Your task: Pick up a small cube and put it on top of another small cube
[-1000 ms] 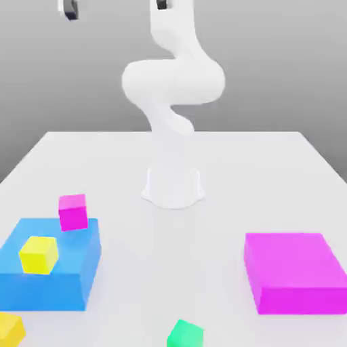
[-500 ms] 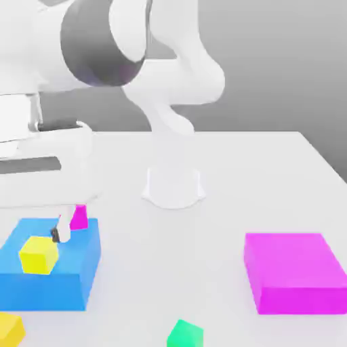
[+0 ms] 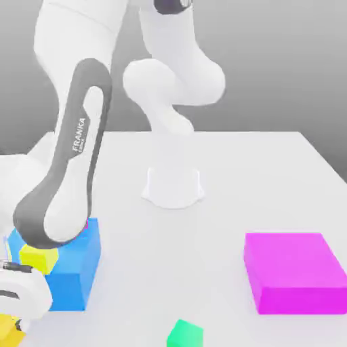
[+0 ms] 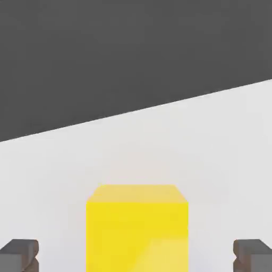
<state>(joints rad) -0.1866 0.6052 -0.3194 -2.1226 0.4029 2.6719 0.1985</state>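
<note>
The stacking looks barely begun: the hand (image 4: 136, 255) is down at the golden-yellow cube (image 3: 9, 328), its two fingers apart on either side with a visible gap to each face, so nothing is gripped. That cube sits on the worktop (image 3: 223, 176), in front of the blue block (image 3: 73, 281), on the side away from the arm's base. The grasp, lift, carry and placing all remain. The bright green cube (image 3: 185, 335), the intended support, lies farther forward than the blue block and off towards the exterior view's right, with nothing on top of it. Both cubes are plain and sharp-edged, with flat, untextured faces. The blue block is a low, smooth slab bearing a paler lemon-yellow cube (image 3: 38, 258); well across from it, towards the exterior view's right, lies a similar magenta slab (image 3: 295, 271). The worktop is a smooth, plain off-white.
</note>
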